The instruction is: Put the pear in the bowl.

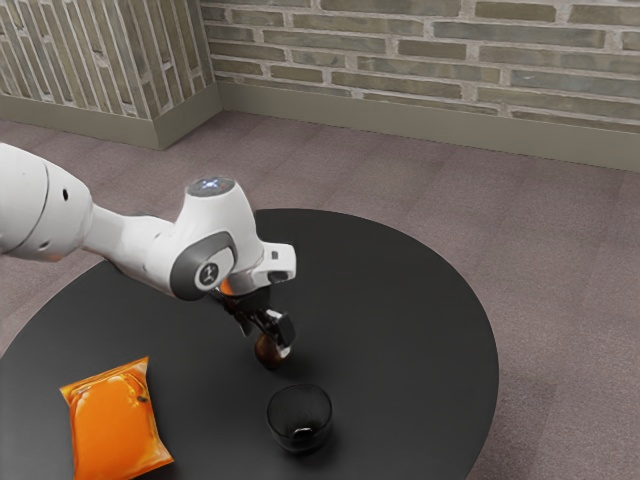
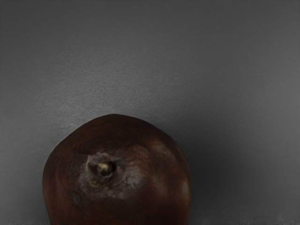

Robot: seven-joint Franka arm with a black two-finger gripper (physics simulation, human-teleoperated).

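The black gripper (image 1: pixel 276 332) is low over the table in the exterior view, right at the pear (image 1: pixel 267 352), partly covering it. Whether it is open or shut on the fruit cannot be made out. Dark reddish-brown and rounded, the pear (image 2: pixel 117 180) turns its stem end up toward the hand in the wrist view, with dark tabletop around it. The bowl (image 1: pixel 300 418), dark and see-through, stands upright a short way from the pear, toward the exterior view's bottom. A small gap separates them.
An orange packet (image 1: pixel 115 420) lies on the round black table (image 1: pixel 400 330), toward the exterior view's lower left. The table's curved edge runs past the bowl on the exterior view's right. A brick wall stands beyond the carpeted floor.
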